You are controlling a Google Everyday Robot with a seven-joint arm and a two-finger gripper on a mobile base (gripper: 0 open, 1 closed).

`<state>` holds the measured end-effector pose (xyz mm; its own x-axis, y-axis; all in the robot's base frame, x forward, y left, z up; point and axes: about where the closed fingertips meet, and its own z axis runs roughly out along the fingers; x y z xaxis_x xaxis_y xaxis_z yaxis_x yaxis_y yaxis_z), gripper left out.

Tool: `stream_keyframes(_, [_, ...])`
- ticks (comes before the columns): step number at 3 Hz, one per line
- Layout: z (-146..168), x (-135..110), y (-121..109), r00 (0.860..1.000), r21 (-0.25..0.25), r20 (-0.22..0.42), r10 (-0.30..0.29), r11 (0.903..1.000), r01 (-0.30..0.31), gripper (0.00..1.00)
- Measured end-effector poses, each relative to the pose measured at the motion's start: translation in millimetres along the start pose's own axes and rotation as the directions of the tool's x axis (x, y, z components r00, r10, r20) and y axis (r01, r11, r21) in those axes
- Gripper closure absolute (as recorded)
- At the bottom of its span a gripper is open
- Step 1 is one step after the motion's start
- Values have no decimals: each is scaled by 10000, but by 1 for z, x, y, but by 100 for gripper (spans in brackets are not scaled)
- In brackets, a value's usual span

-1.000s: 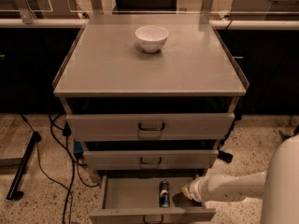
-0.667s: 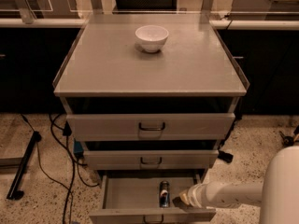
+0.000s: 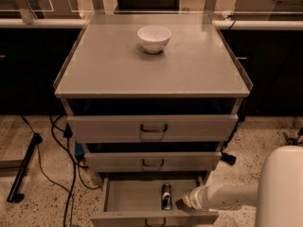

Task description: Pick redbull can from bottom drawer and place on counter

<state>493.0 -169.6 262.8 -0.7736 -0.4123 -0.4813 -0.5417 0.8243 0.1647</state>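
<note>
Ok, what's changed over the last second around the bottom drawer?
The hand has moved down at the bottom drawer, starting to open beside the redbull can; no hold visible yet. Can, drawer and white bowl on the counter have not moved.

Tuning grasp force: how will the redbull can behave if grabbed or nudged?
The redbull can is slim and round, so likely to roll or tip if the gripper, beside it in the bottom drawer, nudges it. Smooth metal: probably slippery but stiff.
</note>
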Motion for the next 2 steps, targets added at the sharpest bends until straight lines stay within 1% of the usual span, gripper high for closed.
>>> stream_keyframes(1, [19,2,-7,9999,-134,27,169,9998,-169,100])
stream_keyframes(2, [41,-5,-12,9994,-356,185,309,9989,-302,75])
